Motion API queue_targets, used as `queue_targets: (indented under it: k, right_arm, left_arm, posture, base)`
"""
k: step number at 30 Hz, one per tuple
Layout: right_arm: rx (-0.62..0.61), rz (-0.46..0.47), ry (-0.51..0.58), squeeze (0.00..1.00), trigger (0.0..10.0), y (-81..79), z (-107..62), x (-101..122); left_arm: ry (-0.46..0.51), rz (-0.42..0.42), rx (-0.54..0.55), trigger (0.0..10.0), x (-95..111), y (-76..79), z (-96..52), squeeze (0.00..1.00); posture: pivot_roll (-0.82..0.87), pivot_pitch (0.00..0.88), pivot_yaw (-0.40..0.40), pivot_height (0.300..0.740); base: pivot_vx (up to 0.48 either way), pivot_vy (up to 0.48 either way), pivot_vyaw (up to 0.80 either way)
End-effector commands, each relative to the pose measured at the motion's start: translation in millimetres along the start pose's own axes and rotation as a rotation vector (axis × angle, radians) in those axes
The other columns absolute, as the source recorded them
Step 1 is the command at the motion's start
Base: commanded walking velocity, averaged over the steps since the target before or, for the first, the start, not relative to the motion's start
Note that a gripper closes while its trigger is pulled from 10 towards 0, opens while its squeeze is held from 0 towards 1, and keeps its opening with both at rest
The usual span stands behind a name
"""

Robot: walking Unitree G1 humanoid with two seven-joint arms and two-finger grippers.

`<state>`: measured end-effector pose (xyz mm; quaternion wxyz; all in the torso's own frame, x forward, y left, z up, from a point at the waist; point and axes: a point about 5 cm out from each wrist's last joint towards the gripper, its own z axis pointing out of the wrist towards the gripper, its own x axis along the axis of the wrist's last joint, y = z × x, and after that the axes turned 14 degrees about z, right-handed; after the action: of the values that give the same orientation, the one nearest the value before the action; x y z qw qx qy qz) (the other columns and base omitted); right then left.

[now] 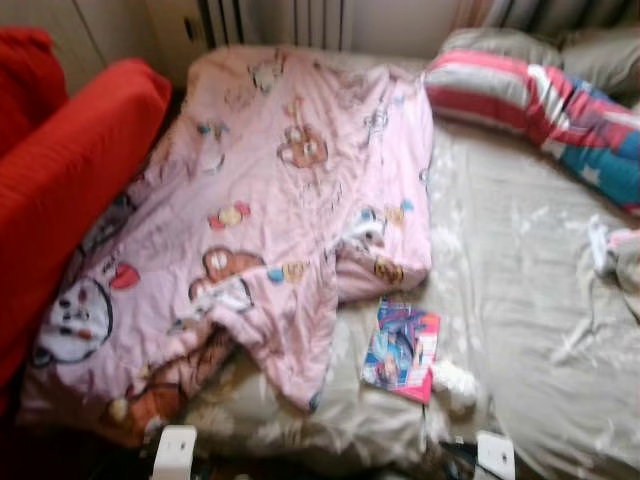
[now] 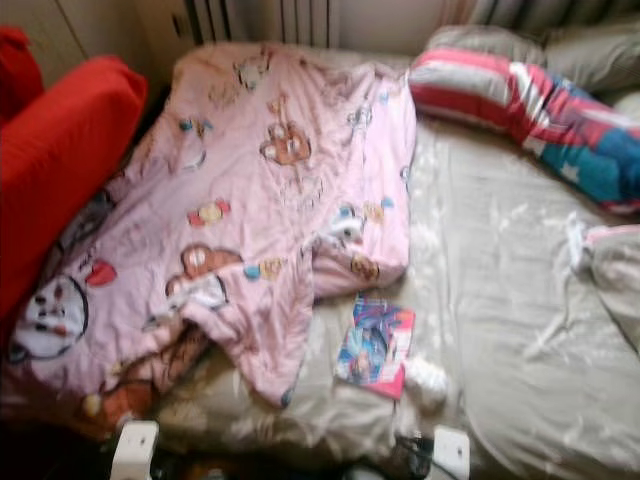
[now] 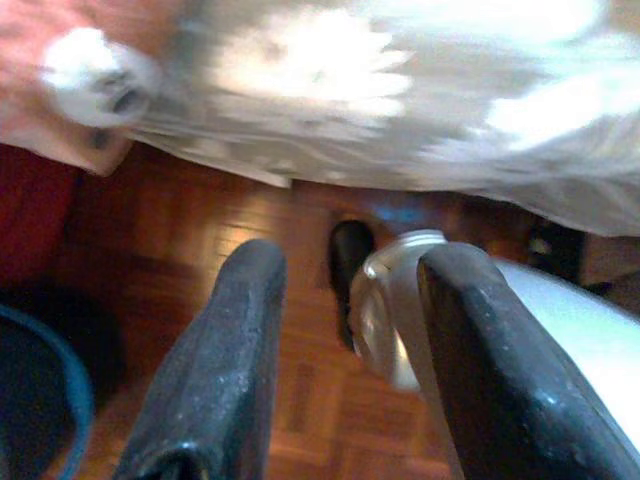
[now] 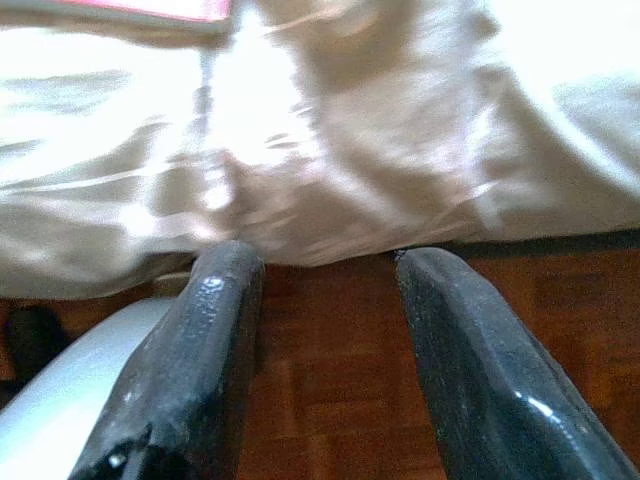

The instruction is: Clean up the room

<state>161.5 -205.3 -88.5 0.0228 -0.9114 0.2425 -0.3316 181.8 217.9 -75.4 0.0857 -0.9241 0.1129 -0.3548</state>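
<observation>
Left gripper (image 3: 345, 370): hung low beside the bed, black fingers spread with nothing between them, over the reddish-brown parquet floor (image 3: 200, 260).
Right gripper (image 4: 325, 370): also down at the bed's near edge, fingers parted and empty, the same wood floor beneath.
Bed edge: the shiny beige bed sheet (image 4: 330, 150) drooped over the side, creased and catching bright light.
Near on the bed: a colourful picture book with a pink edge (image 1: 402, 348) lay flat on the sheet close to the near edge, and a small white fluffy thing (image 1: 455, 381), too blurred to identify, sat just beside its right corner.
Left half of the bed: a rumpled pink cartoon-print duvet (image 1: 270, 220) sprawled from the near edge up to the head, one flap folded over close to the book.
Left of the bed: a bright red upholstered seat (image 1: 60, 180) pressed against the duvet's side.
Right side, farther: a red, white and blue striped pillow (image 1: 540, 110) lay across the bed, and bunched cloth (image 1: 615, 250) lay at the right margin.
Far end: a grey-beige pillow (image 1: 500, 45) behind the striped one and grey striped curtains against the wall.
</observation>
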Motion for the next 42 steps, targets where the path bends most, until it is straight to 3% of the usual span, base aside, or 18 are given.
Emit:
queue_targets:
  k: [1, 8, 14, 19, 20, 22, 25, 28, 35, 42]
  right_arm:
    - [-0.023, 0.023, -0.019, 0.00, 10.0, 6.1, -3.1, -9]
    - [-0.025, 0.032, -0.010, 0.00, 10.0, 6.7, -3.2, -8]
    - [0.008, 0.060, 0.094, 0.00, 10.0, -2.3, 1.7, 15]
    - [0.145, 0.005, 0.314, 0.00, 10.0, -25.6, 4.3, 61]
    - [0.145, 0.005, 0.314, 0.00, 10.0, -25.6, 4.3, 61]
    - [0.216, 0.007, 0.426, 0.00, 10.0, -34.9, 1.5, 82]
    - [0.208, -0.005, 0.493, 0.00, 10.0, -35.2, -1.0, 93]
    - [0.266, 0.017, 0.675, 0.00, 10.0, -43.7, -14.6, 115]
    - [0.310, 0.003, 0.726, 0.00, 10.0, -60.0, -20.9, 120]
    - [0.306, -0.023, 0.681, 0.00, 10.0, -70.8, -18.7, 120]
  left_arm:
    - [-0.037, -0.005, -0.008, 10.0, -13, 2.5, -3.8, 0.00]
    - [-0.013, 0.003, -0.002, 10.0, -7, 2.8, -2.5, 0.00]
    - [0.165, -0.015, 0.066, 10.0, 27, -15.4, 2.2, 0.00]
    - [0.417, -0.067, 0.148, 10.0, 70, -37.1, -0.9, 0.00]
    - [0.417, -0.067, 0.148, 10.0, 70, -37.1, -0.9, 0.00]
    - [0.551, -0.048, 0.160, 10.0, 90, -36.4, -6.5, 0.00]
    - [0.613, -0.063, 0.155, 10.0, 100, -30.6, -9.9, 0.00]
    - [0.706, -0.093, 0.164, 10.0, 107, -24.1, -21.6, 0.00]
    - [0.780, -0.065, 0.124, 10.0, 124, -16.0, -30.2, 0.00]
    - [0.794, -0.069, 0.116, 10.0, 134, -16.3, -32.8, 0.00]
  posture:
    - [0.17, 0.219, -0.035, 0.740]
    - [0.16, 0.221, -0.033, 0.740]
    - [0.15, 0.225, -0.036, 0.740]
    - [0.14, 0.236, -0.048, 0.740]
    - [0.14, 0.236, -0.048, 0.740]
    - [0.14, 0.238, -0.051, 0.740]
    - [0.13, 0.240, -0.057, 0.740]
    - [0.11, 0.252, -0.060, 0.740]
    - [0.11, 0.278, -0.068, 0.740]
    - [0.11, 0.275, -0.067, 0.740]
  base:
    - [0.000, 0.000, 0.00]
    - [0.000, 0.000, 0.00]
    - [0.000, 0.000, 0.00]
    - [0.000, 0.000, 0.00]
    - [0.000, 0.000, 0.00]
    - [0.000, 0.000, 0.00]
    - [0.000, 0.000, 0.00]
    - [0.000, 0.000, 0.00]
    - [0.000, 0.000, 0.00]
    - [0.000, 0.000, 0.00]
